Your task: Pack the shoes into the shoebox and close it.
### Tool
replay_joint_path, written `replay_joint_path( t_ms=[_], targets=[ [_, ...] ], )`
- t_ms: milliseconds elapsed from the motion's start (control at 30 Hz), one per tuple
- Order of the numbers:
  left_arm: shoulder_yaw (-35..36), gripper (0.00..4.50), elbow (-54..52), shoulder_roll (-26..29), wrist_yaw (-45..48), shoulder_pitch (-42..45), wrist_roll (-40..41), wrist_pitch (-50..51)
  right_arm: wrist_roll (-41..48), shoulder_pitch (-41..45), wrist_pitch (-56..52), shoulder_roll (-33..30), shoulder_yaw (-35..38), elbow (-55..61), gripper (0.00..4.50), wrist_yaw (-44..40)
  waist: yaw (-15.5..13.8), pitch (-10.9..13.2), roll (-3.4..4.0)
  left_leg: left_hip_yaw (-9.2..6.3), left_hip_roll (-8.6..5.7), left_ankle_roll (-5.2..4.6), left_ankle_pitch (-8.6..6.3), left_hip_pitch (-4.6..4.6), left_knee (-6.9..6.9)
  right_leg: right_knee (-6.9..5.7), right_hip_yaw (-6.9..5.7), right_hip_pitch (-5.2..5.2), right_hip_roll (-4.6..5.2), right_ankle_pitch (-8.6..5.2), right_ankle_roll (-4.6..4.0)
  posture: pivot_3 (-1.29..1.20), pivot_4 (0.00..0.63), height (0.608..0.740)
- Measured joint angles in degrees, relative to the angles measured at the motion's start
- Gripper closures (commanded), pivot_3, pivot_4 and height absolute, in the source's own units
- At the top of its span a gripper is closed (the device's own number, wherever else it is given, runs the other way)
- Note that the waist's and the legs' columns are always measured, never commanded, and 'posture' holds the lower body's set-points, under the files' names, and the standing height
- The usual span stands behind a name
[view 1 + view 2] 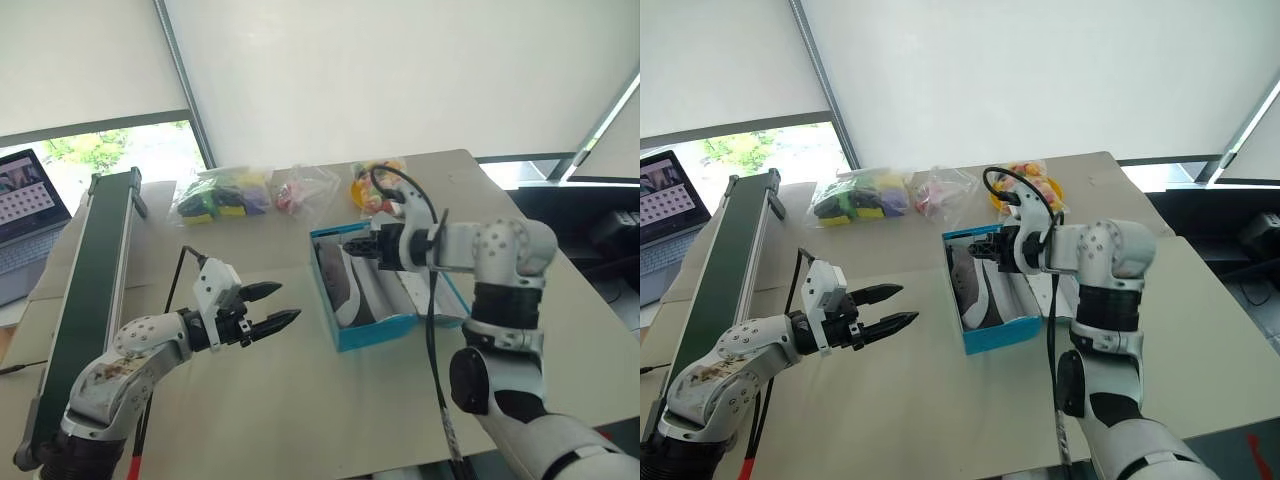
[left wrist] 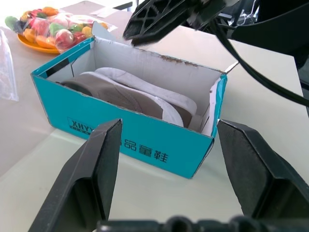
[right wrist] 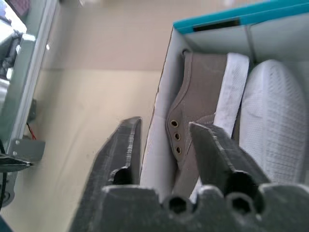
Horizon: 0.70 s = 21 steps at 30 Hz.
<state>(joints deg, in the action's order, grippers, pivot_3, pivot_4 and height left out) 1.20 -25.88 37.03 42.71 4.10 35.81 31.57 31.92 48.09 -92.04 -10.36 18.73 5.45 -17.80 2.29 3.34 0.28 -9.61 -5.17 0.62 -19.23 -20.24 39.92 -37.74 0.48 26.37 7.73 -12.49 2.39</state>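
A wide beige table stands in front of white window blinds, with a strip of green outdoors showing under the blind at my far left. Starting at my left, a laptop sits open off the table's edge, and beside it a long dark green conveyor belt runs away from me along the table's left side.

Next comes my left gripper, hanging above bare tabletop and pointing toward the shoebox. Its two black fingers are spread apart with nothing between them, and it is near the box but not touching it.

At the far edge of the table lie clear plastic bags of colourful items, then a smaller bag with pink and red pieces, then an orange plate of toy fruit.

Right of centre is the blue shoebox, its top open. Both shoes are inside, lying side by side on their edges with the grey uppers and white soles showing. I cannot make out the lid clearly behind my arm.

My right gripper hovers over the far end of the box, pointing left across it. Seen from my right wrist, its fingers stand a little apart, straddling the box's white inner wall above the eyelets of one shoe, and they are not clamped on anything that I can see.
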Motion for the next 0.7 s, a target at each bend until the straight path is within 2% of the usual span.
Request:
replay_joint_path(
  t_ms=[67,200,333,467,633,700],
  targets=[
    [-0.01,1.20,0.38,-0.09,0.39,0.35,0.04,-0.03,9.29,-4.82,0.01,-3.27,2.19,8.04,4.47,-3.61,-0.09,0.00,0.00,-0.01,0.01,0.00,0.00,0.01,0.03,0.02,-0.02,-0.06,-0.03,0.00,0.00,0.00,0.150,0.646],
    [-0.18,1.20,1.99,0.14,2.13,0.97,-0.30,-0.21,27.98,-16.86,-0.02,-13.97,4.44,18.98,4.47,-8.98,-0.36,0.01,-0.03,0.10,-0.02,-0.18,-0.10,0.06,0.03,0.16,-0.18,-0.23,-0.07,-0.02,0.03,0.00,0.150,0.646],
    [-0.81,1.20,4.73,0.78,4.57,2.91,-1.85,-0.53,38.43,-33.82,-0.01,-23.24,8.26,27.13,4.47,-10.81,-0.94,0.08,-0.15,0.50,0.11,-0.35,-0.20,-0.01,-0.06,0.68,-0.25,-0.57,-0.09,-0.19,0.30,0.00,0.150,0.646],
    [-1.61,1.20,6.73,0.71,6.57,5.46,-2.36,-0.61,36.36,-43.40,1.49,-22.45,9.03,30.67,4.47,-4.72,-0.87,0.20,-0.31,0.53,0.21,-0.72,-0.40,0.55,-0.16,1.03,-0.29,-1.21,-0.22,-0.22,0.31,0.00,0.150,0.646],
    [-2.70,1.20,9.19,0.15,8.82,8.19,-3.15,-0.68,20.92,-51.04,8.57,-15.50,1.40,31.10,4.47,9.78,-1.63,0.35,-0.41,0.56,0.17,-0.62,-0.34,1.07,-0.37,1.01,-0.21,-1.54,-0.39,-0.25,0.36,0.00,0.150,0.646],
    [-3.29,1.20,9.96,-0.18,9.71,9.11,-3.72,-0.83,14.89,-52.80,11.68,-13.37,-1.19,28.97,4.47,14.25,-1.62,0.31,-0.35,0.60,0.15,-0.08,-0.04,1.17,-0.32,0.98,-0.19,-1.37,-0.42,-0.23,0.34,0.00,0.150,0.646]
  ],
)
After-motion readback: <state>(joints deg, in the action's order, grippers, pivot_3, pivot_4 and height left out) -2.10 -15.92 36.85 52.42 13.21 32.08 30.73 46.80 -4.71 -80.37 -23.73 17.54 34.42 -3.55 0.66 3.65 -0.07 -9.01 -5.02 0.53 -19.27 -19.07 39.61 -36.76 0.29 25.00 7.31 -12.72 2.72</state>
